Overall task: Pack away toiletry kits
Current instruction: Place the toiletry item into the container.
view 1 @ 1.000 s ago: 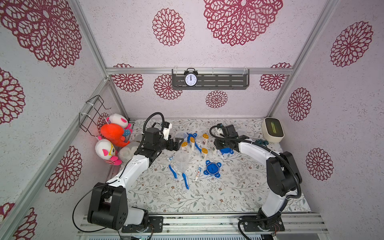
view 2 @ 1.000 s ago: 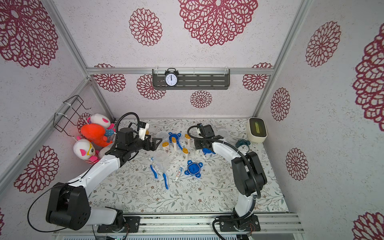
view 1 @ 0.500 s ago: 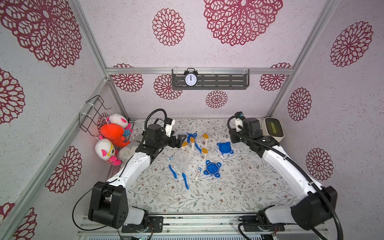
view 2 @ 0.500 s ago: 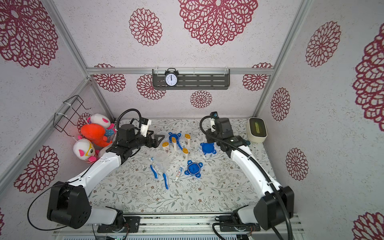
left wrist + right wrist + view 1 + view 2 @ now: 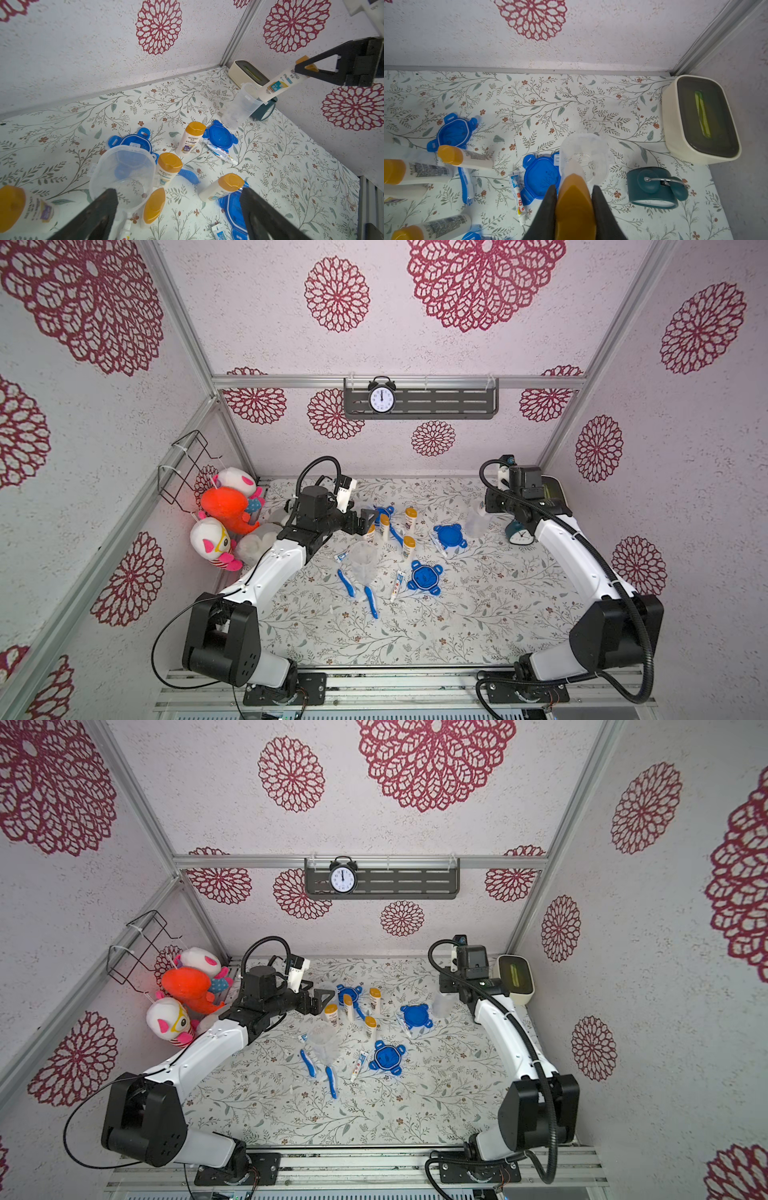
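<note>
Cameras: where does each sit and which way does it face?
Top views: high in front, looking down at the table; left arm and right arm show.
Left wrist: behind the open left gripper, facing the far right corner.
Right wrist: above the right gripper, shut on a bottle, looking down into the jar.
Wrist views share jar, bottle, teal clock.

Six bottles (image 5: 191,137), three blue lids (image 5: 450,535), three toothbrushes (image 5: 345,583)

A lab booth dressed like a home: aluminium-framed flowered walls (image 5: 249,323), floral tabletop (image 5: 457,614), clock (image 5: 381,400) on shelf (image 5: 449,404).
</note>
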